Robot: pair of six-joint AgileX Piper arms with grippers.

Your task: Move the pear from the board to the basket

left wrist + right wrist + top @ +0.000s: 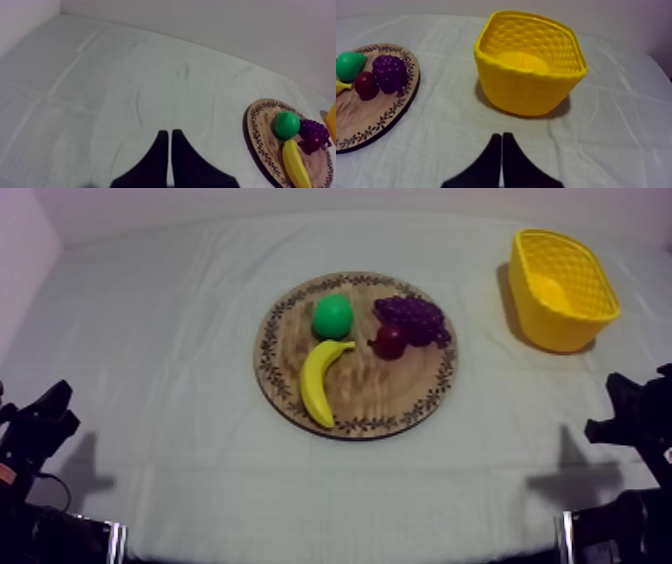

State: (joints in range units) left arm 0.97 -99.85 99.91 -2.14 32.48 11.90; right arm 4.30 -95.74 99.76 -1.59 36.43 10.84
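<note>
Green plastic, probably slippery, light and stiff: the pear (332, 316) is set on the wooden board (420, 403), on its side nearer the tabletop's far edge, and is best taken across its belly. Left claw (169, 133) and right claw (501, 136) are clenched, empty.

I see a yellow banana (322, 378) lying curved, just beside a small red fruit (390, 341), which touches a purple bunch of grapes (410, 316). Grey-white cloth (170, 338) covers my table.
</note>
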